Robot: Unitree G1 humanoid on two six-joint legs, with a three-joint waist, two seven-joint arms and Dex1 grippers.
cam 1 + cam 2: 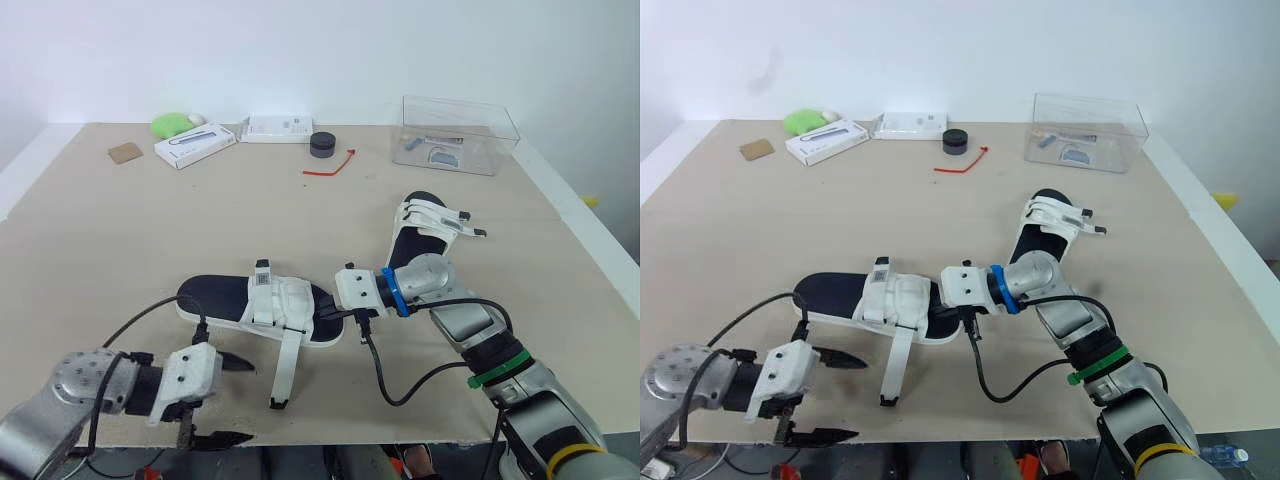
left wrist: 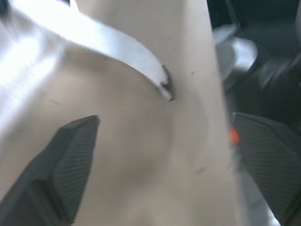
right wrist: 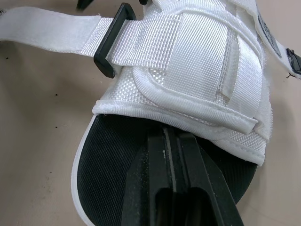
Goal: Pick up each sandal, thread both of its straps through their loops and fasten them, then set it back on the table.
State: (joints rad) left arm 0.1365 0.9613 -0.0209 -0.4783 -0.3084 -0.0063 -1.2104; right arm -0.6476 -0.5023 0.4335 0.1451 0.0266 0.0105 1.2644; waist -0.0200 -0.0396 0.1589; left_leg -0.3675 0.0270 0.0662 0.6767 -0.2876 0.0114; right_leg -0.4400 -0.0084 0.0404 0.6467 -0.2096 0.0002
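A black-soled sandal (image 1: 215, 298) with white straps lies across the near middle of the table. One long strap (image 1: 286, 365) runs through a black loop (image 3: 109, 49) and trails loose toward the front edge. My right gripper (image 3: 172, 157) is shut, its fingertips resting on the sandal's black insole just right of the white upper (image 3: 197, 75). My left gripper (image 1: 232, 402) is open at the front edge, just left of the loose strap's end (image 2: 162, 87), with nothing between its fingers (image 2: 70, 155). A second sandal (image 1: 425, 225) lies further right, behind my right arm.
A clear plastic box (image 1: 458, 135) stands at the back right. A black puck (image 1: 322, 144), a red cord (image 1: 330, 165), two white boxes (image 1: 195, 145), a green object (image 1: 172, 124) and a brown card (image 1: 125, 152) line the back. The table's front edge (image 1: 350, 432) is right beside my left gripper.
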